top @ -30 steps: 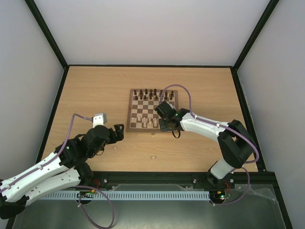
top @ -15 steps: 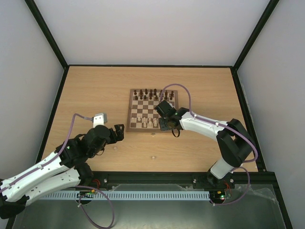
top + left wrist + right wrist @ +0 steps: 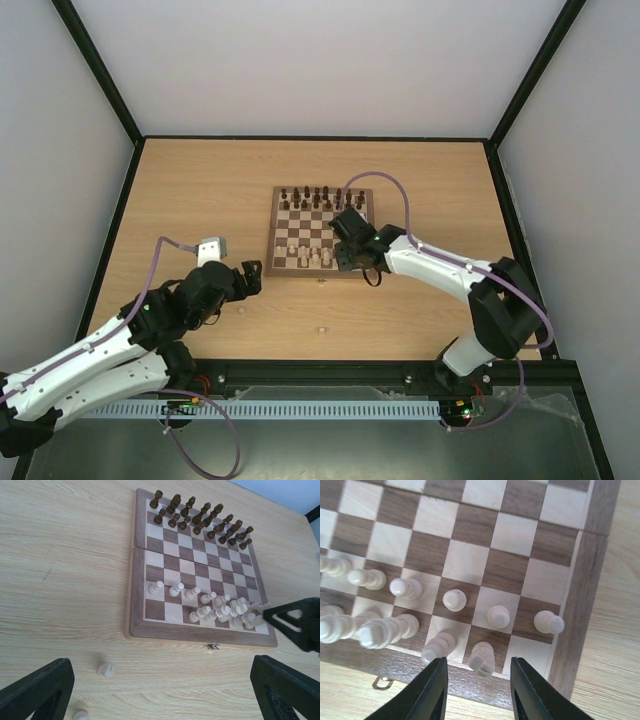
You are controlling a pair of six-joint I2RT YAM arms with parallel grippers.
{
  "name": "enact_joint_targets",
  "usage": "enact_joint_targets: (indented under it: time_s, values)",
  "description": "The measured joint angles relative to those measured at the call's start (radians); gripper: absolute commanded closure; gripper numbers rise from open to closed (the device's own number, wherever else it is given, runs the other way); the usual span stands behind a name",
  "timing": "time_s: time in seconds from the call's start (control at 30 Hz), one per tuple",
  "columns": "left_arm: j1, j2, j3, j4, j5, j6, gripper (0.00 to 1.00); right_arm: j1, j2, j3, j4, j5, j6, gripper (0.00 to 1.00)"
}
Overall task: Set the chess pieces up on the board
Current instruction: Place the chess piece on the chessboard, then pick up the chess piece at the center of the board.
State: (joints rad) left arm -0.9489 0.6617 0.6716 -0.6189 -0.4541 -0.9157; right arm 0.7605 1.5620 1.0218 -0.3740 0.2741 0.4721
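The board (image 3: 318, 272) lies mid-table. Cream chess pieces (image 3: 220, 607) fill much of its two near rows. My right gripper (image 3: 343, 262) hovers over the board's near right corner. In the right wrist view its jaws (image 3: 477, 662) stand apart on either side of a cream piece (image 3: 482, 657), which stands on a dark square of the nearest row and touches neither finger. My left gripper (image 3: 250, 277) is wide open and empty over bare table left of the board's front edge. Two loose cream pieces (image 3: 105, 669) (image 3: 80, 714) lie on the table beneath it.
Dark brown pieces (image 3: 320, 196) line the board's far two rows. A small metal latch (image 3: 214, 646) sticks out of the board's near edge. Another small cream piece (image 3: 321, 330) lies on the table nearer the arm bases. Black rails edge the table.
The right gripper's jaws have spread apart, leaving the cream piece standing on its square. The right arm has shifted slightly. The left arm has barely moved.
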Motion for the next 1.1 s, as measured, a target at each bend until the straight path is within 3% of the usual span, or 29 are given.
enact_joint_targets:
  time_s: [0.23, 0.37, 0.63, 0.87, 1.1]
  values:
    - [0.001, 0.128, -0.005, 0.029, -0.015, -0.001, 0.02, 0.000, -0.168, -0.025, -0.018, 0.001, 0.003, 0.54]
    - [0.008, 0.223, -0.012, 0.055, -0.014, -0.004, 0.12, -0.001, -0.245, -0.048, -0.021, -0.002, -0.001, 0.54]
    - [0.048, 0.326, -0.075, 0.120, 0.020, -0.007, 0.44, -0.001, -0.261, -0.084, -0.021, -0.052, -0.003, 0.54]
    - [0.067, 0.402, -0.112, 0.186, 0.055, -0.010, 0.60, -0.001, -0.271, -0.085, -0.013, -0.090, -0.015, 0.54]
    - [0.077, 0.462, -0.129, 0.234, 0.078, -0.008, 0.66, -0.001, -0.272, -0.087, -0.009, -0.109, -0.018, 0.54]
